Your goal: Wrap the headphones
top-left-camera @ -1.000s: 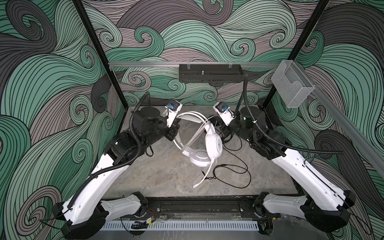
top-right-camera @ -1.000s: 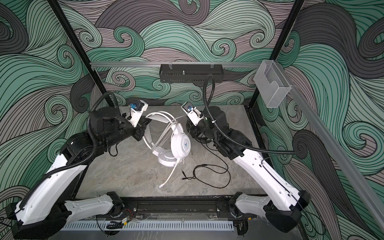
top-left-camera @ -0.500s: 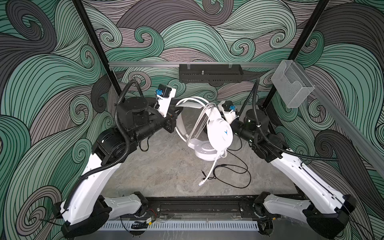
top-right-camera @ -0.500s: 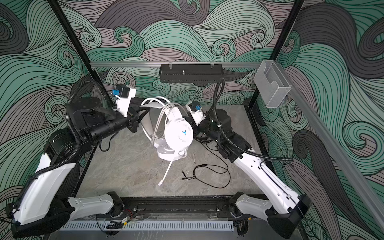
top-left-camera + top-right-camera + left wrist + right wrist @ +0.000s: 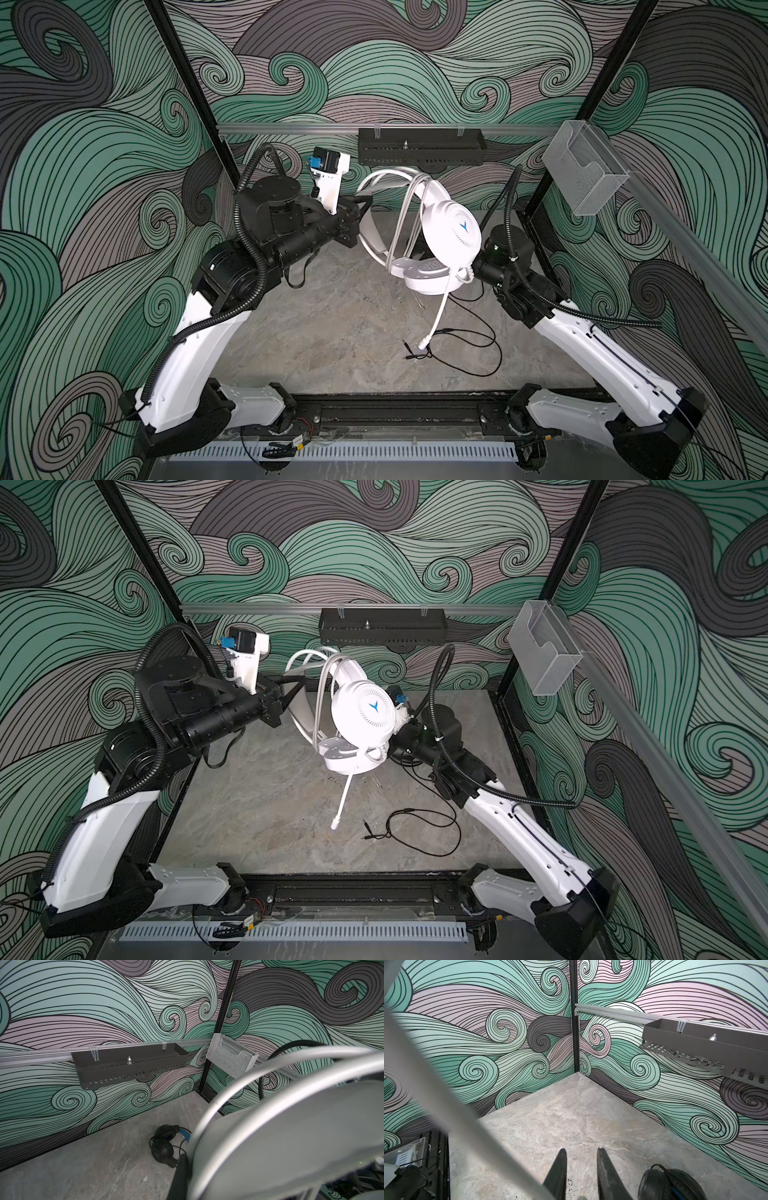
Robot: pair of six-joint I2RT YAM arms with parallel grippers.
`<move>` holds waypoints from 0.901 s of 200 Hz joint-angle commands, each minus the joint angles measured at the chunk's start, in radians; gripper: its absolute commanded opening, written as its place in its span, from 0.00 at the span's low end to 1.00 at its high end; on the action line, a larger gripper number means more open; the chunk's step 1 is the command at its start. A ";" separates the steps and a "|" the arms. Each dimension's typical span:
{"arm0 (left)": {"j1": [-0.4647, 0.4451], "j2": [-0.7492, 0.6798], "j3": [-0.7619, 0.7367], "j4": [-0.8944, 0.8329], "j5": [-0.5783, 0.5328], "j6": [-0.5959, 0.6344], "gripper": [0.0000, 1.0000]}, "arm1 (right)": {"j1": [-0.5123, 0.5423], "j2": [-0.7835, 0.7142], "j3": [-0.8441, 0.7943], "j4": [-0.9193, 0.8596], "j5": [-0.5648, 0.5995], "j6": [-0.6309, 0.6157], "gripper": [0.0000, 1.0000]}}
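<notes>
Both top views, clock directions read on them.

- White over-ear headset (image 5: 440, 245) hung in the air above the 12 o'clock half of the grey marbled bench (image 5: 332, 332), touching nothing below.
- Left fingers (image 5: 358, 203) came in from 9 o'clock and were clamped shut on the headset's flat inner band; this grip appeared to carry it.
- Right fingers (image 5: 557, 1169) were hidden behind the big ear cup in both top views. The right wrist view showed them a little apart, bare bench between the tips, gripping nothing I could see. A blurred pale band crossed just beside them.
- Long axis of the headset ran from the crown of the band at about 11 o'clock down to the cups at 5 o'clock. The cups were low and the arch was high and tilted.
- Pale cord (image 5: 405, 224) was draped in loops over the arch, hanging between the two arms.
- Thin white stalk (image 5: 434, 316) dangled from the lower cup toward 6 o'clock.
- Judgement: the next wrap falls to the right arm. It was the nearer to cups and cord, which lay toward 9 o'clock from it.
- Black headset (image 5: 164, 1145) lay on the bench by the back wall, and its thin black cord (image 5: 469, 345) was loose at 5 o'clock, unwrapped.
</notes>
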 commanded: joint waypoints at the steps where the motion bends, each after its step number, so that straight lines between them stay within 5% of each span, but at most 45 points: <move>1: 0.005 -0.003 0.048 0.082 0.019 -0.076 0.00 | -0.012 0.000 -0.016 0.067 -0.041 0.048 0.26; 56: 0.005 -0.006 0.051 0.088 0.018 -0.097 0.00 | -0.020 0.016 -0.063 0.100 -0.061 0.081 0.27; 106: 0.004 -0.023 0.031 0.094 0.018 -0.113 0.00 | -0.024 0.039 -0.106 0.143 -0.083 0.122 0.50; 180: 0.005 -0.036 0.021 0.109 0.015 -0.128 0.00 | -0.022 0.137 -0.153 0.233 -0.182 0.226 0.48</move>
